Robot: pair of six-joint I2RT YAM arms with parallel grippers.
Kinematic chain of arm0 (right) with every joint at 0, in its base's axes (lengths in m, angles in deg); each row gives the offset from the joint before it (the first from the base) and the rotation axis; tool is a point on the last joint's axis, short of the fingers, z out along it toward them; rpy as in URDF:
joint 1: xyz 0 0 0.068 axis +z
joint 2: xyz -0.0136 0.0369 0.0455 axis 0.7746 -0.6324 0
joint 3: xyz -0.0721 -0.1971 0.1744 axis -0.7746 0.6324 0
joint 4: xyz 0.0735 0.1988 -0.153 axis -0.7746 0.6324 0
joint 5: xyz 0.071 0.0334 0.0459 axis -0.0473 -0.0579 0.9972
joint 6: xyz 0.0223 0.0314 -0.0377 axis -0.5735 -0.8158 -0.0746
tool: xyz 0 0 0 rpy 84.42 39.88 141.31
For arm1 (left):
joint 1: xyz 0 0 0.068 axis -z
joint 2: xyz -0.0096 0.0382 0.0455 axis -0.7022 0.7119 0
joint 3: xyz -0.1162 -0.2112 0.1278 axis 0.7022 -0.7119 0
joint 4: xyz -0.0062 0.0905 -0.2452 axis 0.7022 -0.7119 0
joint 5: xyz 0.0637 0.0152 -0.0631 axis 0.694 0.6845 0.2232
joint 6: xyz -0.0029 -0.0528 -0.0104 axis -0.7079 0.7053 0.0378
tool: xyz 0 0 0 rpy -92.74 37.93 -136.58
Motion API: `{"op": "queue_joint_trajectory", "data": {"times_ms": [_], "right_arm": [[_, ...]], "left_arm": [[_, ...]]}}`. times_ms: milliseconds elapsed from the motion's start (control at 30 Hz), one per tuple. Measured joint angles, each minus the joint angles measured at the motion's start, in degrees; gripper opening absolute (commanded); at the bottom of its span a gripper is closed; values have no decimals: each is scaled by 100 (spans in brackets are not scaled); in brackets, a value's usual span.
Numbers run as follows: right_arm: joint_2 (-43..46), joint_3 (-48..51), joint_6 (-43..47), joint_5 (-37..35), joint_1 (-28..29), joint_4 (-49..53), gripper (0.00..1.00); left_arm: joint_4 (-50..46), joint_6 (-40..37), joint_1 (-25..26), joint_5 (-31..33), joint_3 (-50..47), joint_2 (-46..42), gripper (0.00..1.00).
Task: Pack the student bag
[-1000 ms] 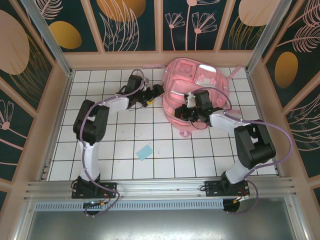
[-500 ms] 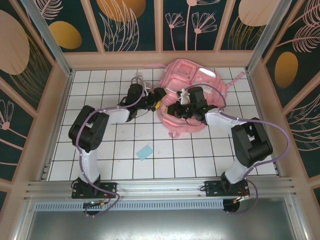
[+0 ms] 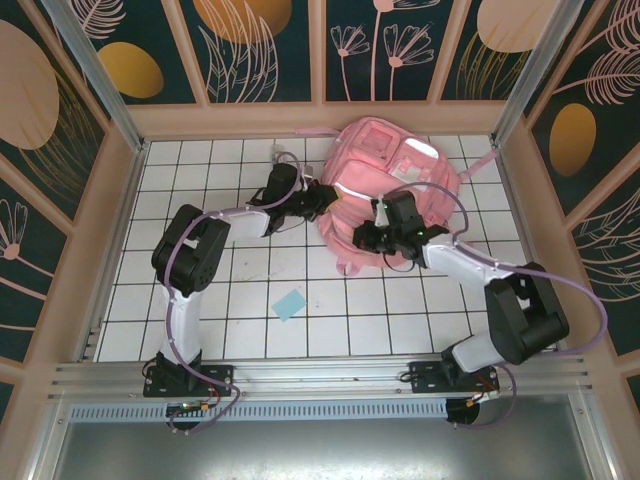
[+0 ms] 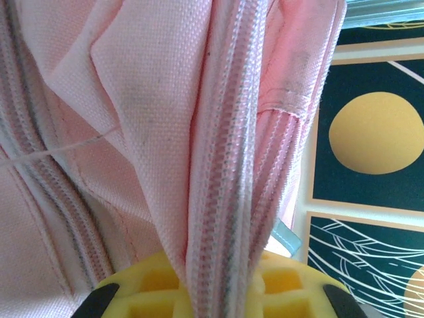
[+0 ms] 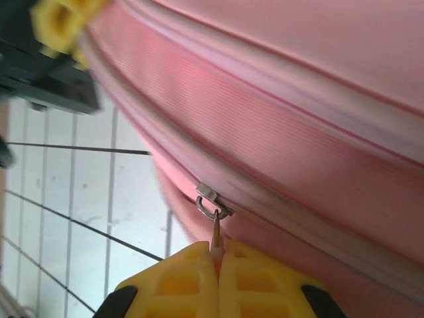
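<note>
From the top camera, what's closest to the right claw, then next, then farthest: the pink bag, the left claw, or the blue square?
1. The student bag: the right claw pinches its zipper pull.
2. The left claw: just left, on the bag's edge.
3. The blue square: lower left, on the white tiles.

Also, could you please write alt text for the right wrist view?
The right gripper pinches the metal zipper pull of a pink backpack, whose zipper runs diagonally across the frame. A white tiled table shows at left, with the left gripper in the top-left corner.
</note>
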Motion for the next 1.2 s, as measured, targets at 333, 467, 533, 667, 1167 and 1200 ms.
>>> {"op": "queue_joint_trajectory", "data": {"times_ms": [333, 467, 533, 667, 1167, 1200], "right_arm": [[671, 297, 354, -706, -1130, 1276, 0], [682, 205, 448, -551, -1158, 1200, 0], [675, 210, 413, -326, -1128, 970, 0], [450, 216, 131, 221, -758, 184, 0], [-1154, -1357, -422, 1434, -199, -1355, 0], [-1154, -1357, -424, 1451, -199, -1375, 0]], "left_arm": [[-728, -590, -197, -249, 498, 59, 0], [-1279, -918, -267, -400, 1305, 452, 6], [-1488, -1049, -321, -514, 1803, 772, 40], [-1399, -1062, -448, -229, 2218, 1078, 91], [-1119, -1331, -599, 1060, -227, -1641, 99], [-857, -1141, -584, 1021, -531, -1716, 99]]}}
